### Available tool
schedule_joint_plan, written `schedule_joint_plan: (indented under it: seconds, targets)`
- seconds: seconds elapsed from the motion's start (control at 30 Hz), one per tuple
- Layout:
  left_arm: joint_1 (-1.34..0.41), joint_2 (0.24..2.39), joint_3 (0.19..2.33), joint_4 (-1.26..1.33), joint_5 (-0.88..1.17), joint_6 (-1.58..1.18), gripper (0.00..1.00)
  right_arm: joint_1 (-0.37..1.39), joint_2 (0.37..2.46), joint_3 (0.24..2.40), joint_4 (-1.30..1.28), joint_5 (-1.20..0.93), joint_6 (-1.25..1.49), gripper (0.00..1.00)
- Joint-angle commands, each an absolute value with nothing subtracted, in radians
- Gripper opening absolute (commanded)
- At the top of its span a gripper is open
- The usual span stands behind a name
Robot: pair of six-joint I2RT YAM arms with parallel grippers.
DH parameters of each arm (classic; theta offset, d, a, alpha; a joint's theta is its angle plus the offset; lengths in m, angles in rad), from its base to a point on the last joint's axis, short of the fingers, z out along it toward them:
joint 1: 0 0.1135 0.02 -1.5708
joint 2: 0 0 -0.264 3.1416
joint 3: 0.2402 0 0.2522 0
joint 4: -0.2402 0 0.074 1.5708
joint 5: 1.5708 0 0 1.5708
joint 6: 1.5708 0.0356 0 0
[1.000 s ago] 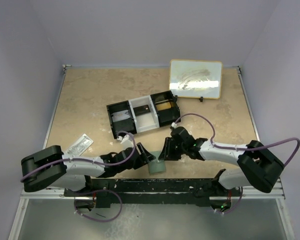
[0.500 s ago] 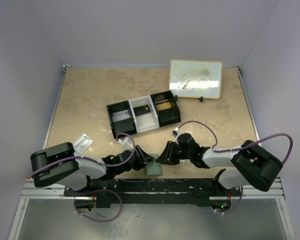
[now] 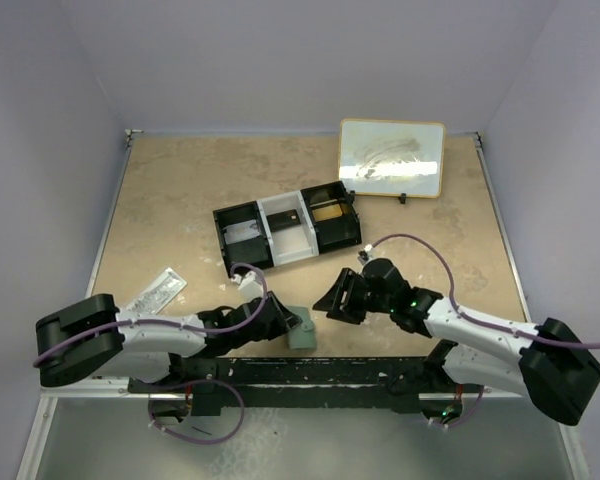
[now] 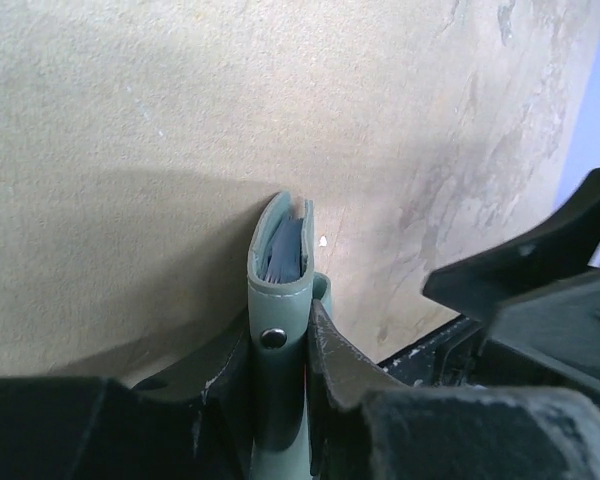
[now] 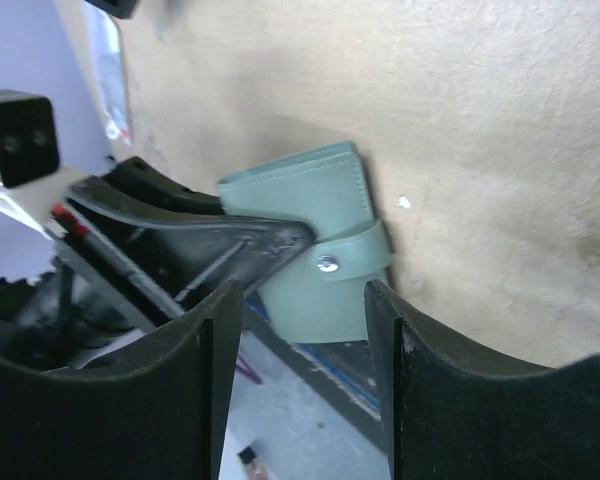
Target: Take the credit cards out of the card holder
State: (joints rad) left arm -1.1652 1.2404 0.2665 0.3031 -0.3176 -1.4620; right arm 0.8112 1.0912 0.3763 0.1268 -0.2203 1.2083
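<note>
The card holder, dull grey-green and snapped shut, stands on edge near the table's front edge. My left gripper is shut on it. In the left wrist view the card holder is pinched between the fingers, with light blue lining showing in its fold. My right gripper is open just right of it and not touching. In the right wrist view the card holder with its snap strap lies beyond the open gripper. No credit card shows; any inside is hidden.
A black-and-white three-compartment tray stands mid-table, with a flat tan item in its right compartment. A framed white board leans at the back right. A clear packet lies at the left. The black front rail runs just in front of the card holder.
My left gripper has closed on the card holder. My right gripper closed in on it, then drew back up as the arm stretched out to the right.
</note>
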Motion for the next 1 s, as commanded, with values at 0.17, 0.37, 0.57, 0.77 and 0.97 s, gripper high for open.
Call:
schedule_joint_plan:
  seconds: [0.17,0.37,0.57,0.77,0.97]
  targets:
    - [-1.208,1.271,0.431,0.052,-0.495,-1.237,0.04,0.815,1.131,0.459,-0.014,-0.261,1.544,0.56]
    - [-1.223,1.259,0.437,0.043,-0.532,-1.224,0.03,0.816,1.219,0.468,0.035,-0.325,1.612,0.57]
    - [-1.237,1.258,0.437,0.047,-0.543,-1.232,0.03,0.818,1.298,0.477,0.134,-0.364,1.665,0.57]
    - [-1.251,1.276,0.445,0.049,-0.553,-1.247,0.02,0.838,1.409,0.545,0.168,-0.390,1.673,0.58]
    - [-1.262,1.275,0.444,0.036,-0.583,-1.299,0.01,0.892,1.517,0.527,0.253,-0.414,1.753,0.54]
